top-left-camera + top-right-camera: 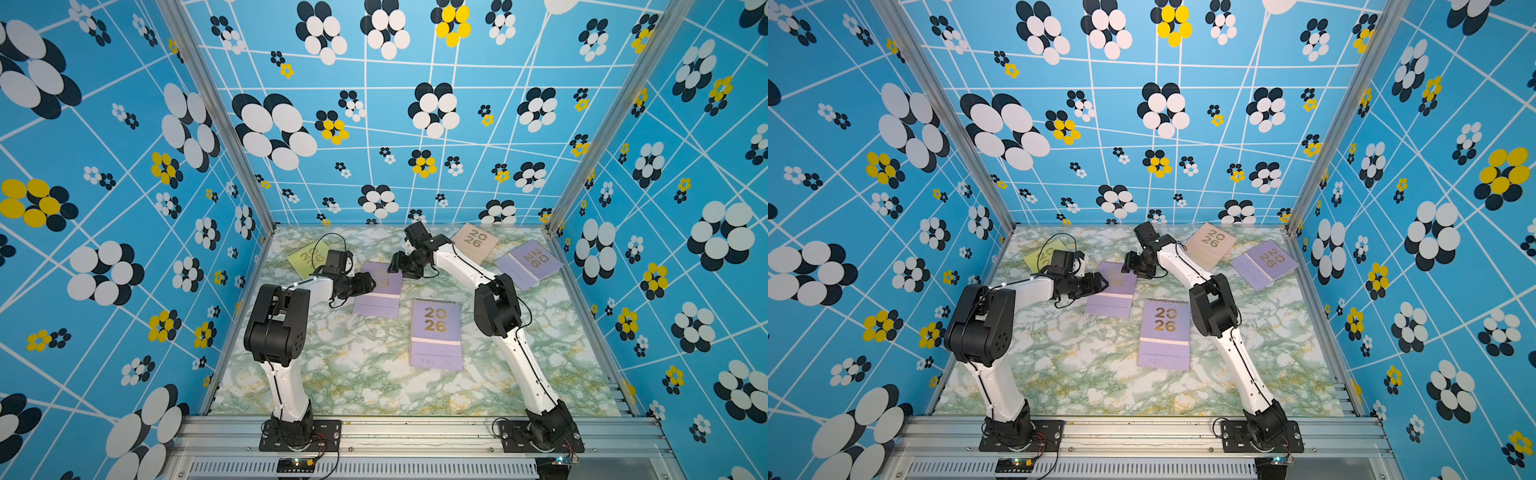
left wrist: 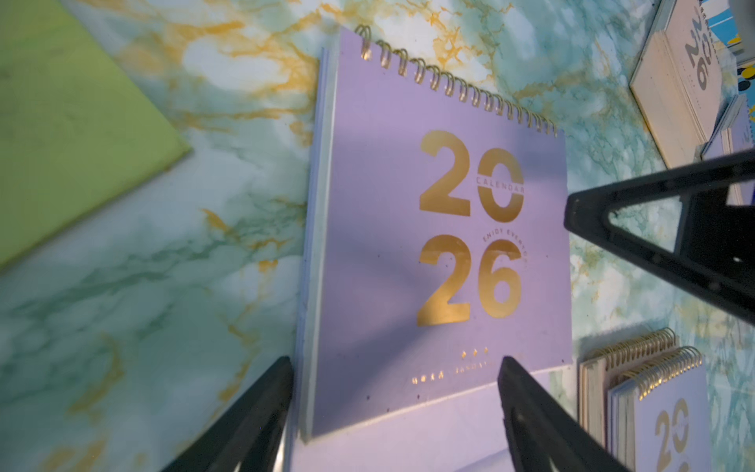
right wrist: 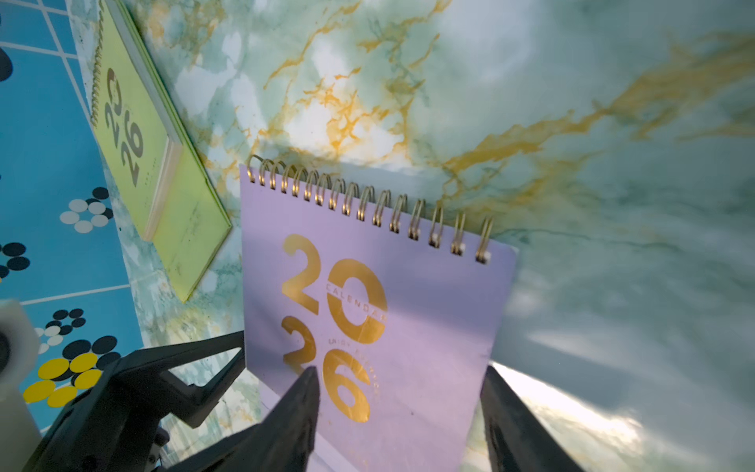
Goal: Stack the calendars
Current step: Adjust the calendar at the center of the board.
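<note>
— Five covers face up on the marbled table; which one lies under the claws?
— The lilac calendar, at mid-frame in both top views. It lies flat, gold "2026" up, coil toward the back wall.
— And the claws themselves?
— The left gripper stands with jaws wide apart above the end away from the coil: one finger is off the side edge, the other over the cover. The right gripper is parted too, one tip over the "26", the other at the opposite edge. Neither clamps anything; whether a tip touches the cover cannot be told.
— What lies around it?
— Up and left, the yellow-green calendar, partly behind the left arm. Down and right, a second lilac calendar rests on a lower peach calendar; the left wrist view shows both coils. Toward the upper right, the far peach calendar sits partly behind the right arm, with a third lilac calendar just beside it.
</note>
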Controlling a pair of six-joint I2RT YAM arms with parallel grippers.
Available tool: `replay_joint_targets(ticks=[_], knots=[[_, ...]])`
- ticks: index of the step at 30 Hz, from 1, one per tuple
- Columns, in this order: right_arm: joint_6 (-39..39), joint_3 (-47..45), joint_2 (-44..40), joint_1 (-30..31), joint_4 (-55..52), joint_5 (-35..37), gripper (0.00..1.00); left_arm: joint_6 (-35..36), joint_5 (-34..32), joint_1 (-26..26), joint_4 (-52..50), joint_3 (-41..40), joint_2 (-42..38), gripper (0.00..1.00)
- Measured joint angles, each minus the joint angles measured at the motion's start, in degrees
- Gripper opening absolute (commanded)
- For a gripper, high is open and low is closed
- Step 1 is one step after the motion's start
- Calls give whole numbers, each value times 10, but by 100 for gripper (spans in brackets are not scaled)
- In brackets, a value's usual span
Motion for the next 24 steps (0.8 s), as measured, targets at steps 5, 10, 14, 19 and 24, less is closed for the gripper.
replay_joint_targets(ticks=[5,10,14,19,24], knots=[[-2,3,0,11,-4,-11,63,1,-11,0,-21,-58,-57,81],[-2,3,0,25,-5,-13,63,2,-25,0,-38,-91,-107,81],[-2,-3,0,33,-4,-13,63,5,-38,0,-49,-104,-140,81],[-5,-18,0,34,-5,-11,63,9,-46,5,-47,-98,-148,81],[-6,-20,-1,33,-3,-11,63,11,-46,12,-36,-61,-114,78]])
